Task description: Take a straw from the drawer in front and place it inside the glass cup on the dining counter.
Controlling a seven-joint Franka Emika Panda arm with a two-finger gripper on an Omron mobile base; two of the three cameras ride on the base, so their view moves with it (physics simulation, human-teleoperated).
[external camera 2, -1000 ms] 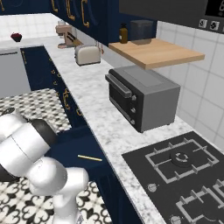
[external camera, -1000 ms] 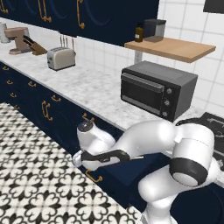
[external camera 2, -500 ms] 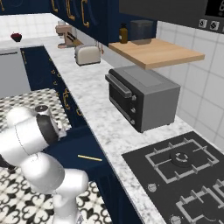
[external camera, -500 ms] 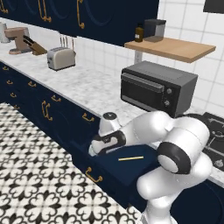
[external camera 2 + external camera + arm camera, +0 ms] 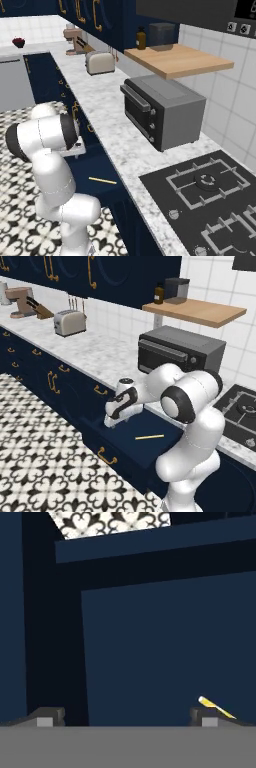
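We are looking at the drawer (image 5: 150, 448) standing pulled out from the navy cabinet row below the marble tabletop (image 5: 100, 358), its curved brass handle (image 5: 106, 457) facing the patterned floor (image 5: 45, 456). The straw (image 5: 149, 437) is lying flat on the drawer's dark bottom, a thin yellow stick resting toward the side nearer the cabinets; in the right base view we are seeing the straw (image 5: 102, 180) lying at a slight slant on the same navy surface.

We are holding the tool (image 5: 111, 423) over the left part of the open drawer, pointing downward, beside the straw and apart from it. Its fingers are standing spread wide with nothing between them. In the hand view the two dark fingertips (image 5: 50, 714) are rising far apart at the bottom, and we are seeing the yellow end of the straw (image 5: 216, 707) just past the right-hand tip, not between the two. The drawer's floor (image 5: 170, 652) is spreading ahead of the tool as a flat navy panel, with a patch of floor tiles beyond its far wall.

On the tabletop behind the arm a dark toaster oven (image 5: 180, 351) is sitting, a silver toaster (image 5: 69, 322) is standing further left, and a wooden shelf (image 5: 200, 311) is hanging above
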